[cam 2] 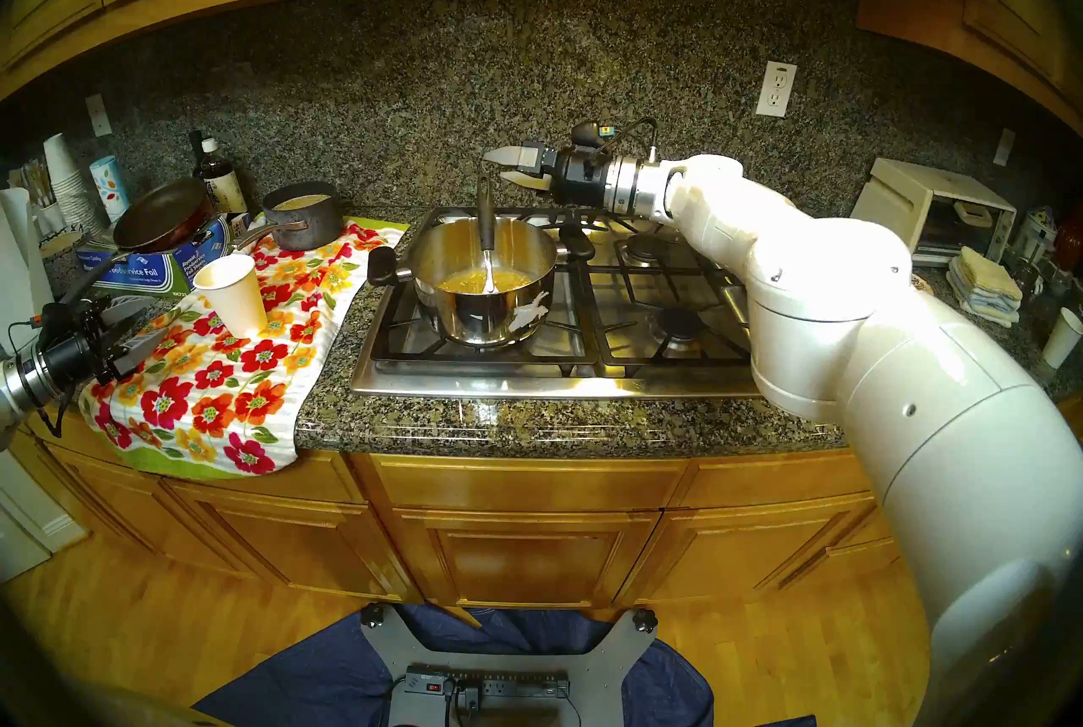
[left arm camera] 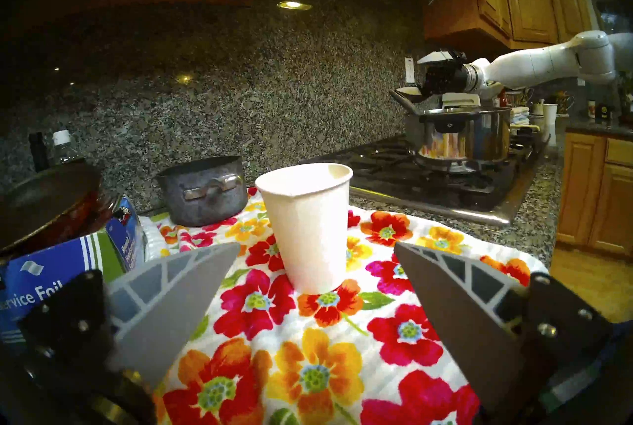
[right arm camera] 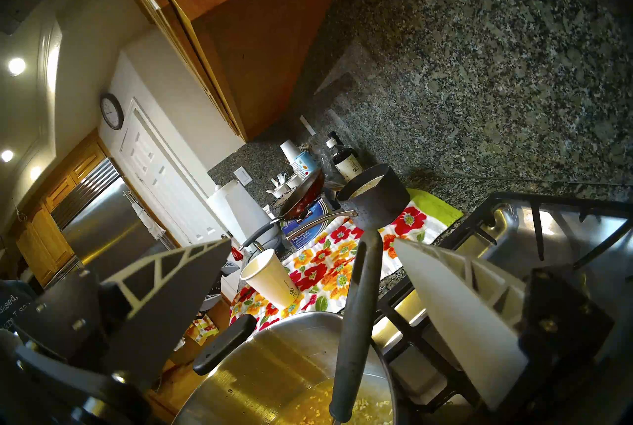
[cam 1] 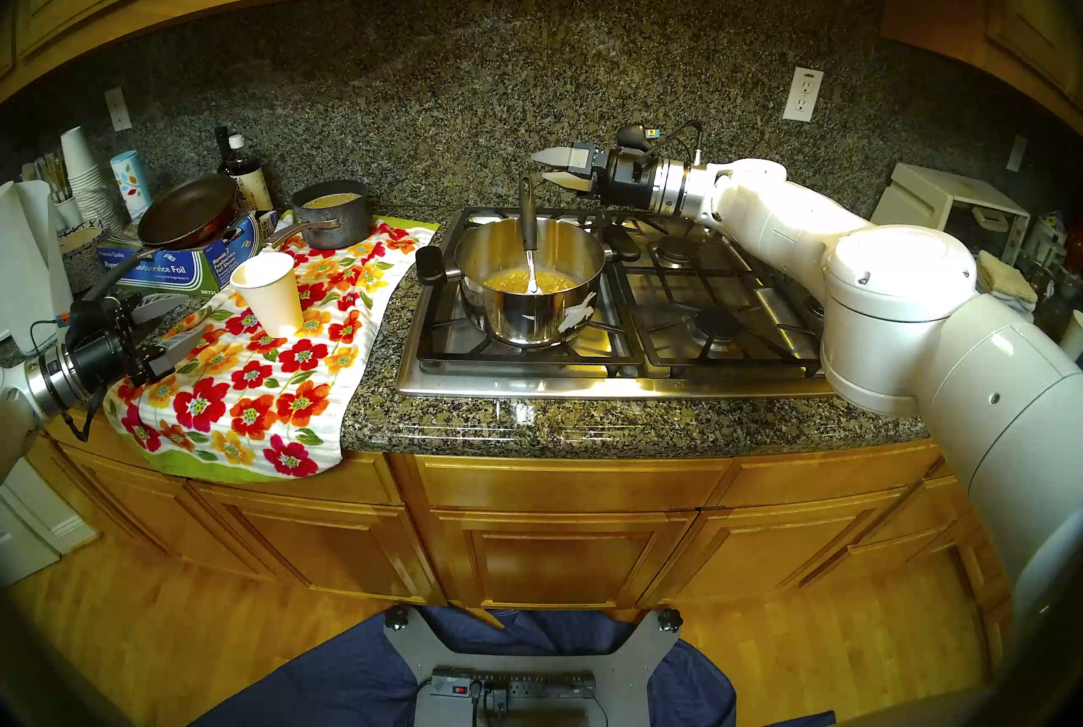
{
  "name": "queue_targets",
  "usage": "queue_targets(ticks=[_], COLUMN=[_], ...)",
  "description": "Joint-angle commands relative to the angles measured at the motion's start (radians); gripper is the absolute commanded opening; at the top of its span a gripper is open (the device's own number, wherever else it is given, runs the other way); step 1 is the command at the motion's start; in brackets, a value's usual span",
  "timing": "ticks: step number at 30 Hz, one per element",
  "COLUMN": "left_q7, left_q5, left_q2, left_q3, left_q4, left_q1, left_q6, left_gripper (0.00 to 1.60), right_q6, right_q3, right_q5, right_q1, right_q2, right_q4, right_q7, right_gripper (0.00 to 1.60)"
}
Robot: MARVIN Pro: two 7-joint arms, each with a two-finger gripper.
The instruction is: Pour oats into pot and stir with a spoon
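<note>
Up on the stove (cam 1: 615, 380), the steel pot (cam 1: 530, 292) sits over the front-left burner, tan oats (cam 1: 516, 279) lying in its bottom. Leaning on its back rim, the spoon (cam 1: 529, 233) stands bowl-down in the oats, black handle rising free. Just right of that handle's top, the right gripper (cam 1: 542, 167) hangs level, jaws spread wide on nothing. Far left, the left gripper (cam 1: 179, 321) is likewise wide open and empty, over the floral towel (cam 1: 264, 391), with the white paper cup (cam 1: 269, 295) upright just beyond its tips. Only the right wrist view shows a wall clock (right arm camera: 112, 111) and a steel fridge (right arm camera: 109, 225). Lettering on the blue box (cam 1: 170, 265) reads "Foodservice Foil".
</note>
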Motion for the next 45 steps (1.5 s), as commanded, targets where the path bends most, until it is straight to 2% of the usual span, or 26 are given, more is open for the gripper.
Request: queue_targets(ticks=[1, 5, 6, 7, 17, 31, 45], left_q7=[0.029, 0.038, 0.048, 0.041, 0.055, 0.008, -0.026], left_q5=[0.03, 0.066, 0.065, 0.079, 0.138, 0.21, 0.289], left_q2=[-0.016, -0.038, -0.034, -0.045, -0.082, -0.147, -0.205], left_q3=[0.003, 0.019, 0.003, 0.021, 0.026, 0.059, 0.082], left_q4=[-0.007, 0.002, -0.009, 0.004, 0.017, 0.058, 0.1], left_q1=[-0.102, -0.152, -0.127, -0.165, -0.229, -0.356, -0.457], left_q6=[0.004, 0.017, 0.016, 0.021, 0.048, 0.102, 0.119], left_gripper=[1.6, 1.6, 1.6, 1.6, 1.6, 1.6, 1.6], right_q6=[-0.001, -0.001, -0.001, -0.001, -0.001, -0.001, -0.001], right_q3=[0.009, 0.009, 0.009, 0.009, 0.01, 0.01, 0.01], right_q5=[0.007, 0.007, 0.007, 0.007, 0.006, 0.006, 0.006], right_q1=[0.04, 0.039, 0.039, 0.039, 0.039, 0.039, 0.039], right_q2=[0.001, 0.001, 0.001, 0.001, 0.001, 0.001, 0.001], right_q4=[-0.001, -0.001, -0.001, -0.001, -0.001, -0.001, -0.001], right_q7=[0.003, 0.003, 0.003, 0.003, 0.003, 0.003, 0.002], right_gripper=[1.6, 1.6, 1.6, 1.6, 1.6, 1.6, 1.6])
